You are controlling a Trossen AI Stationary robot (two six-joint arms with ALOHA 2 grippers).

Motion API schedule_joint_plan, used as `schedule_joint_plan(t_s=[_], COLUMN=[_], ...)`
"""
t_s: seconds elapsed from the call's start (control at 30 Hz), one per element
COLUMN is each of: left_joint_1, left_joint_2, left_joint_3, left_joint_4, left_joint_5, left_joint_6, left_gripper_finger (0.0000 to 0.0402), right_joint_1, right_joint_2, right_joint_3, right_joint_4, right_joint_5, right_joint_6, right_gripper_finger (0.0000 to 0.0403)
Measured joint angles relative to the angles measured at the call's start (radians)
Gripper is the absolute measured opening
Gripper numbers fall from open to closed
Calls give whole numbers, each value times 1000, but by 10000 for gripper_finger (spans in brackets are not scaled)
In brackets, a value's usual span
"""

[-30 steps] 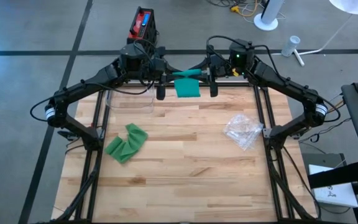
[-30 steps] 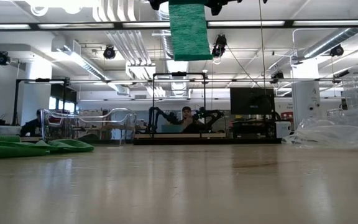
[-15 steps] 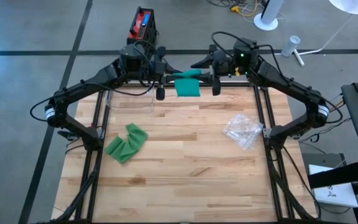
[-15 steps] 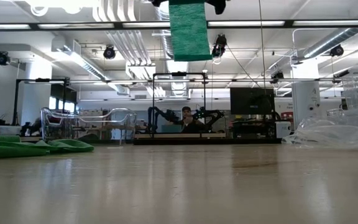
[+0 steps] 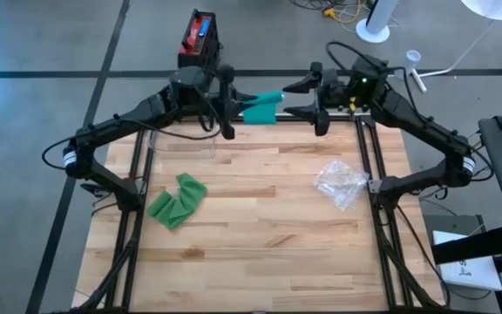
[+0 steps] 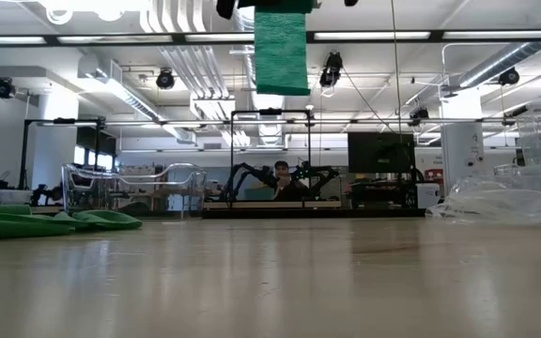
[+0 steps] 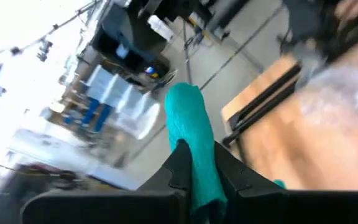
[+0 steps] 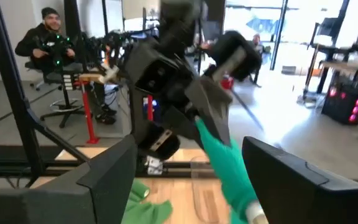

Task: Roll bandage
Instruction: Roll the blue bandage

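A green bandage [image 5: 262,108] hangs high over the table's far edge, with my left gripper [image 5: 239,104] shut on it. In the low view its strip [image 6: 282,52] drops from the picture's top, well above the table. In the left wrist view it [image 7: 190,134] runs out past my fingers. My right gripper [image 5: 298,98] stands open just right of the bandage, level with it and touching nothing. Its fingers [image 8: 107,177] frame the bandage [image 8: 227,167] from a short way off. My left gripper pinches the bandage [image 7: 199,163] between its two fingers [image 7: 179,167]. They reach in about level from the table's left side. A length sticks out beyond the fingertips toward my right gripper, and the rest hangs down slack, clear of the table. How many layers it holds I cannot tell.
A green cloth [image 5: 178,199] lies crumpled at the table's left. A crumpled clear plastic bag [image 5: 340,181] lies at the right, and a clear container [image 5: 181,139] stands at the far left. A red and black device [image 5: 200,37] sits on the floor beyond the table.
My right gripper has opened, let go of the bandage and drawn back toward the table's right edge, rising a little. My left gripper has stayed in place and rolled its wrist, turning the bandage, which now shows narrower from above.
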Motion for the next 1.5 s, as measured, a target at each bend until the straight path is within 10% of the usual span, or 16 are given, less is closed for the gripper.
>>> schedule_joint_plan(t_s=[0.63, 1.1, 1.33, 1.5], left_joint_1=[-252, -263, -264, -228], left_joint_2=[-1, -2, -2, -8], left_joint_3=[0, 0, 0, 0], left_joint_4=[24, 45, 55, 35], left_joint_5=[-334, -343, -395, -429], left_joint_6=[368, 372, 145, -115], left_gripper_finger=[16, 21, 118, 207], right_joint_1=[14, 20, 19, 18], right_joint_2=[92, 93, 93, 86], right_joint_3=[-45, -45, -45, -56], right_joint_4=[47, 71, 90, 95], right_joint_5=[-132, -139, -123, -122], right_joint_6=[113, 145, 63, -3], right_gripper_finger=[282, 170, 30, 28])
